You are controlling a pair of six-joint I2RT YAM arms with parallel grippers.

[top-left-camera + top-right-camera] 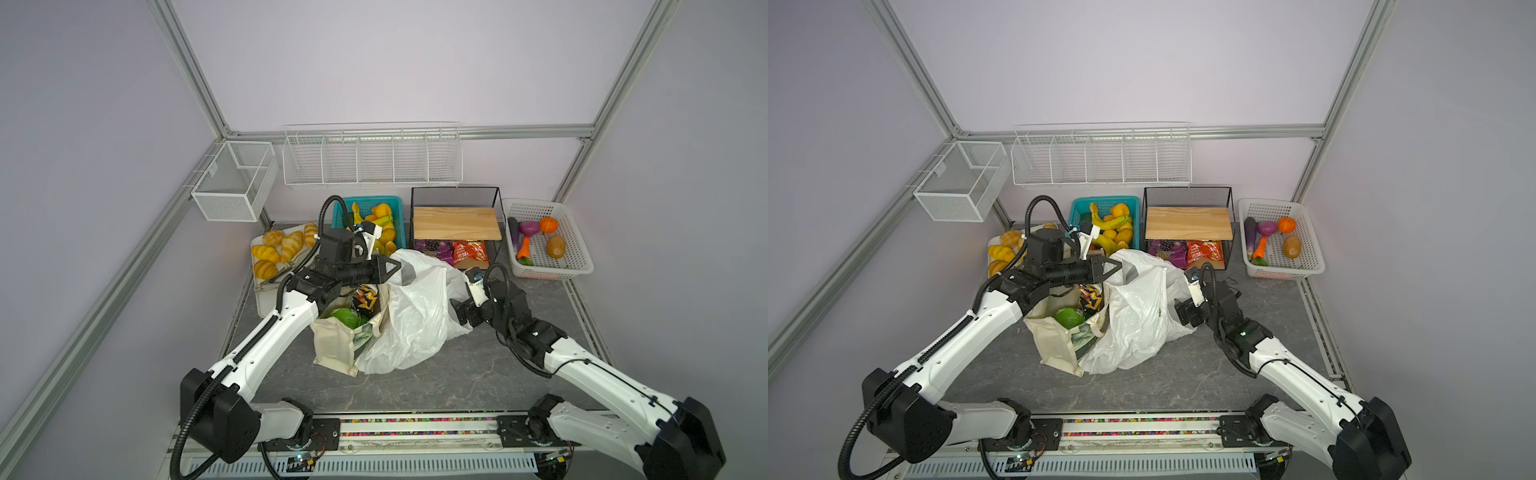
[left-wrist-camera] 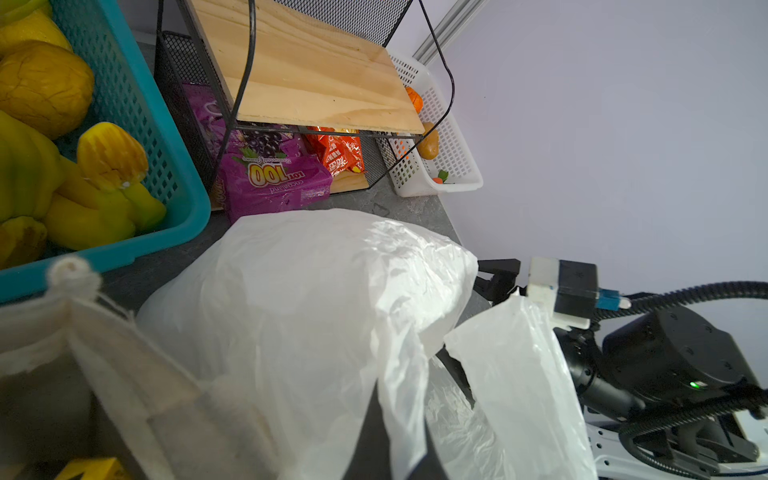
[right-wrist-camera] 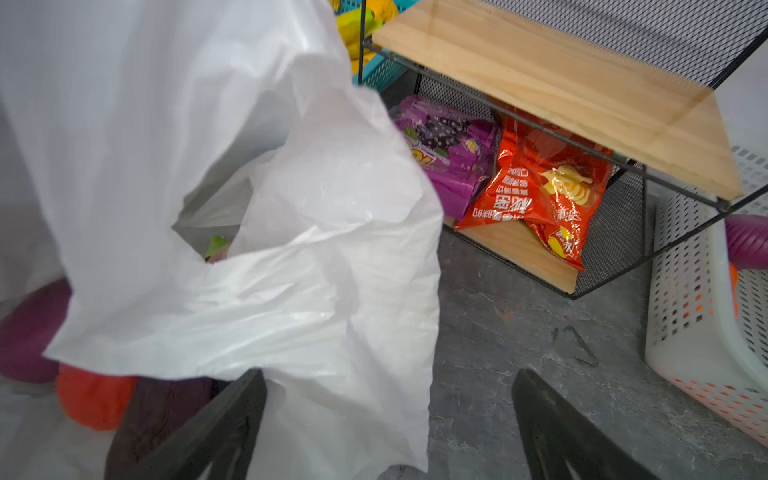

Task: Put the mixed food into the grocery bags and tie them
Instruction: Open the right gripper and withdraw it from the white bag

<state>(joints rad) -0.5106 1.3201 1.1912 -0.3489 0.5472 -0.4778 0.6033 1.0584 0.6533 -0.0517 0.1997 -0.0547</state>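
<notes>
The cream canvas tote (image 1: 332, 347) stands open at mid table, with the green snack bag (image 1: 347, 318) and the black-and-yellow zigzag bag (image 1: 365, 299) inside it. The white plastic carrier bag (image 1: 415, 316) leans against the tote's right side. My left gripper (image 2: 401, 440) is shut on a strip of this bag's upper edge and holds it up (image 1: 399, 270). My right gripper (image 3: 386, 415) is open at the bag's right side, with loose plastic draped between its fingers. An orange-red round vegetable (image 3: 91, 399) shows inside the plastic bag beside purple items.
Behind the bags stand a teal fruit basket (image 1: 400, 205) and a black mesh shelf (image 1: 455, 222) with purple and orange snack packs under its board. A white vegetable basket (image 1: 577, 253) is at back right. A tray of bread rolls (image 1: 259, 295) is at back left.
</notes>
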